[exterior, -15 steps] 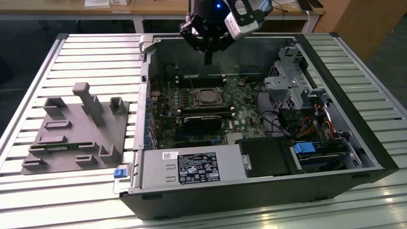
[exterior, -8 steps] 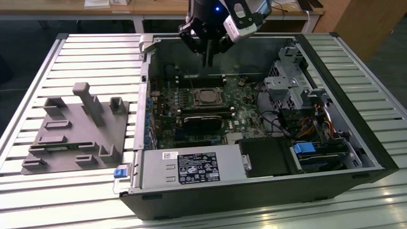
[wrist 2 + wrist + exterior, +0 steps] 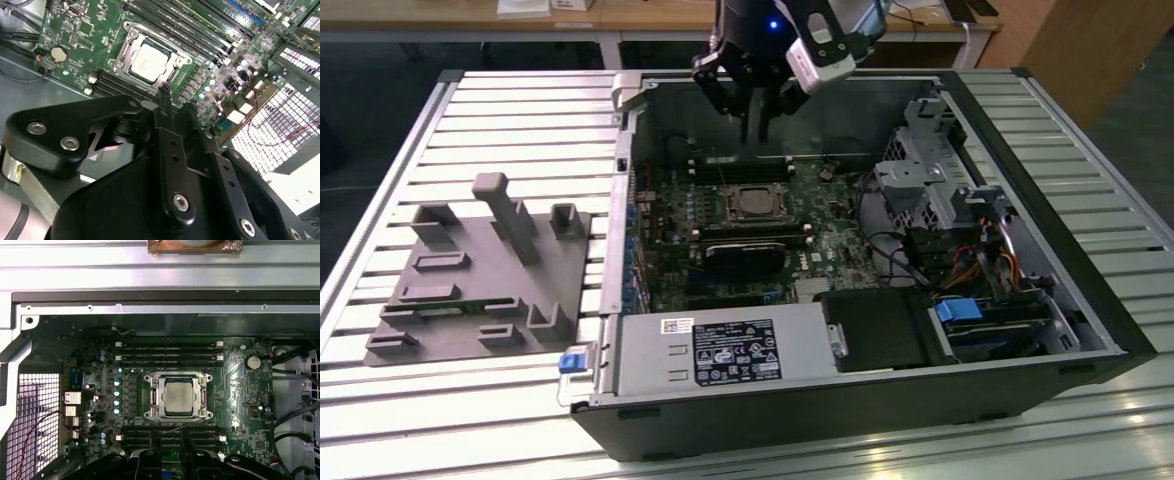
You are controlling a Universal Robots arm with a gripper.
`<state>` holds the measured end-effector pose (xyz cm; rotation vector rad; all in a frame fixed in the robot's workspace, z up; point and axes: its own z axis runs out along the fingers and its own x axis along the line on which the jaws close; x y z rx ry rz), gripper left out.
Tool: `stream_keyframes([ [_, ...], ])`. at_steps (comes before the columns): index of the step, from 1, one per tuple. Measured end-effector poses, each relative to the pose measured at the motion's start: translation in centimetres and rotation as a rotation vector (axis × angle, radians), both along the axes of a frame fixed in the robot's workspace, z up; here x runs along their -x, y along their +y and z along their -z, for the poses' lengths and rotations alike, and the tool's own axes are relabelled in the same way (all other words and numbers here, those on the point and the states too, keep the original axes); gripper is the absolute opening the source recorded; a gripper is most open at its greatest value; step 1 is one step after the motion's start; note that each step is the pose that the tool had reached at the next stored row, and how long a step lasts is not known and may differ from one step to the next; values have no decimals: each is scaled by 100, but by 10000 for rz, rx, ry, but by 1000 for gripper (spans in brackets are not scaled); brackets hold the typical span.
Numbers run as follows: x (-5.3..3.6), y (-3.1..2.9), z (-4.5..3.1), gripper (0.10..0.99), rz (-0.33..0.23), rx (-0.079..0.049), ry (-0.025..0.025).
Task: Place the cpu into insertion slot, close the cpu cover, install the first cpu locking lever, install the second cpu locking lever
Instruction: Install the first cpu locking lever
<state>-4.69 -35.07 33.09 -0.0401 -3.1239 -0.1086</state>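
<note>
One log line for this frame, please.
chip: seated in socket | cover: down around chip | gripper: above board, clear of socket

Exterior view: high and set back, looking down over the slatted desk at the whole open computer case. First wrist view: close, facing squarely onto the motherboard. Second wrist view: nearer, slanting across it past the black hand. All three views share that board.

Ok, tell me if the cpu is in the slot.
In: the cpu lies flat within the slot, metal rim all around.
</note>
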Motion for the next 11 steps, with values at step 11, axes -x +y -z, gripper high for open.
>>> stream_keyframes([
  [11,40,2,80,125,-1,9,-5],
])
